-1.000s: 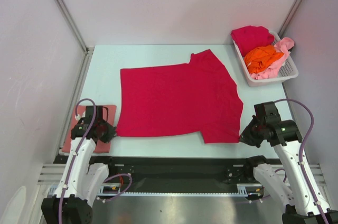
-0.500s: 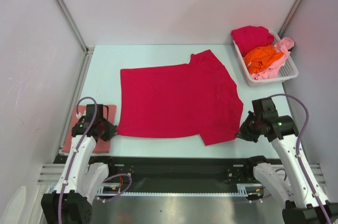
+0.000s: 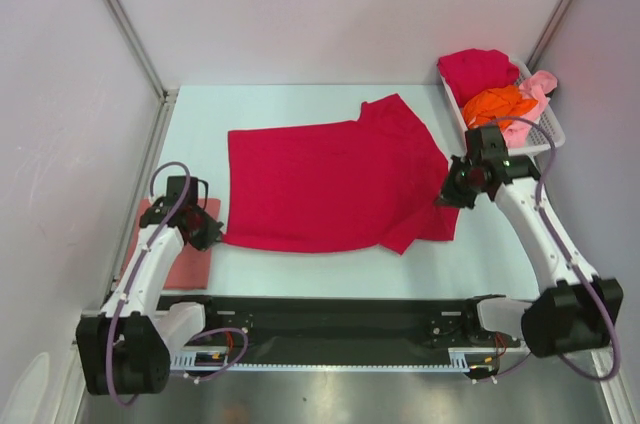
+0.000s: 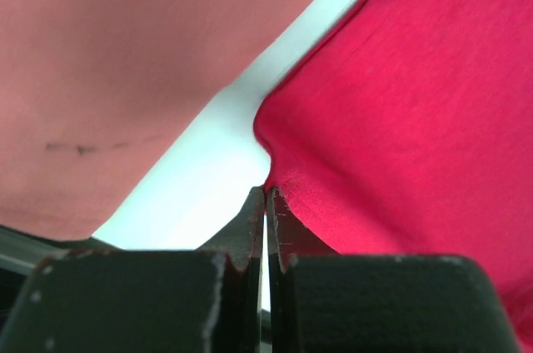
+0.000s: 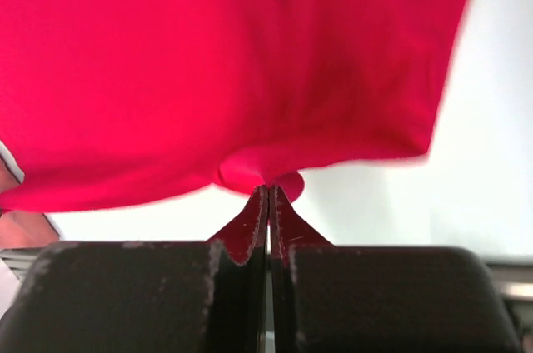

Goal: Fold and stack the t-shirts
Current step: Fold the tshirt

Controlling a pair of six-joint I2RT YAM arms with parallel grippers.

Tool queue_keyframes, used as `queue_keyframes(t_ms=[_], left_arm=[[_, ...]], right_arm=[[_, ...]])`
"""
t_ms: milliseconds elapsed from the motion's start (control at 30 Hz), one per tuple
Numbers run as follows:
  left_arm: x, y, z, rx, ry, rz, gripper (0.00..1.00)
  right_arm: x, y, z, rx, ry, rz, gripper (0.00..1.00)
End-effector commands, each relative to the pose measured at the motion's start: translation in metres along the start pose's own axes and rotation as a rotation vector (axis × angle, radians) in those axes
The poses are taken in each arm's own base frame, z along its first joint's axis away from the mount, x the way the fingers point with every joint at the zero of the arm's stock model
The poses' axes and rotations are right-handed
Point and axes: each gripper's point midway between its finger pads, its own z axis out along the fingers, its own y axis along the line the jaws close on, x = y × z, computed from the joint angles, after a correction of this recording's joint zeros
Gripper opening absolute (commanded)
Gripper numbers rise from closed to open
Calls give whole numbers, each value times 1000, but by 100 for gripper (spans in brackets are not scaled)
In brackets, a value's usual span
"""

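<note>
A crimson t-shirt [image 3: 330,184] lies spread across the middle of the table [image 3: 300,109]. The left gripper [image 3: 212,239] is clamped on its near-left corner. The right gripper [image 3: 445,196] is clenched on its right edge, which seems lifted off the surface. A folded salmon t-shirt [image 3: 190,269] sits at the near-left edge. Crumpled t-shirts [image 3: 490,104] fill the white basket [image 3: 555,131] at the far-right corner.

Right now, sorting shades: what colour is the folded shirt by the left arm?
Folded shirt: salmon pink; left wrist view.
</note>
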Motion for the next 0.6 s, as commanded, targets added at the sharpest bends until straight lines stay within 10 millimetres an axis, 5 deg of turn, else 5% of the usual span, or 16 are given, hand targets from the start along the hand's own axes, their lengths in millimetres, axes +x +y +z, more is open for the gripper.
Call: queue_keyframes(t_ms=[0, 167, 567], left_arm=[[-33, -20, -5, 24, -90, 26, 1], [-50, -35, 6, 0, -81, 38, 0], [-70, -46, 29, -50, -58, 38, 0]], right_arm=[[-45, 26, 10, -72, -60, -100, 0], [-76, 51, 27, -130, -21, -140, 0], [-111, 69, 70, -158, 35, -146, 0]])
